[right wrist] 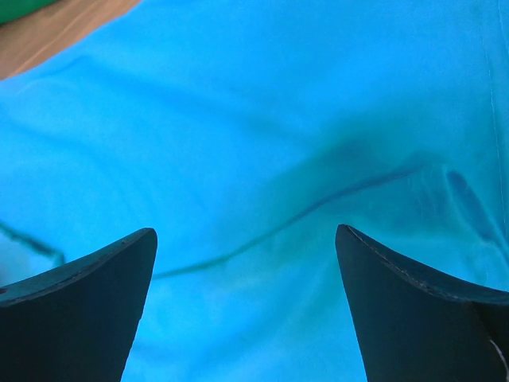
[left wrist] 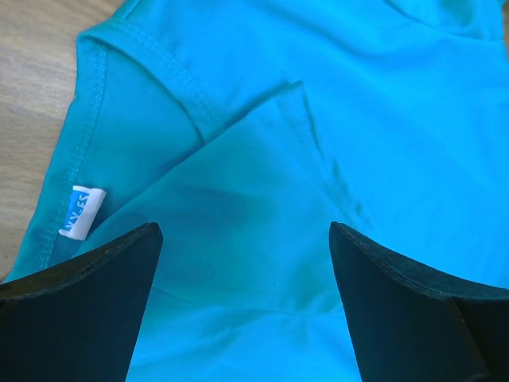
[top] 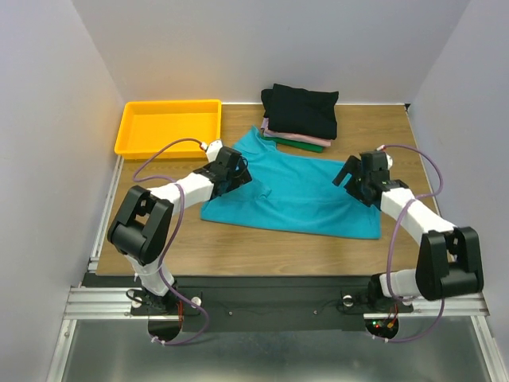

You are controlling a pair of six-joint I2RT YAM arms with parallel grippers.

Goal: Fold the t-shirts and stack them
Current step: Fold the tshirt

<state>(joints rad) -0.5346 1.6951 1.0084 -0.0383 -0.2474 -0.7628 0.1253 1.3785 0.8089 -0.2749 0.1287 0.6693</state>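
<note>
- The left end effector (left wrist: 246, 231) has its jaws spread wide and grips nothing. It hangs low over the left part of the teal t-shirt (top: 302, 195).
- Below its fingers, the left wrist view shows a stitched hem, a diagonal fold and a small white-and-blue label (left wrist: 82, 212) near the shirt's edge.
- The right end effector (right wrist: 246, 231) is spread just as wide and is also empty. It is poised over the right part of the same shirt, where the cloth has shallow creases.
- The teal t-shirt lies spread out in the middle of the counter (top: 262, 247), between the two arms.
- Just beside its far edge is a stack of folded t-shirts: a black t-shirt (top: 302, 107) on top, a pale pink t-shirt (top: 273, 129) under it and a dark green t-shirt (top: 306, 146) at the bottom.
- A yellow tray (top: 127, 131) sits at the far left of the counter, apart from the shirts.
</note>
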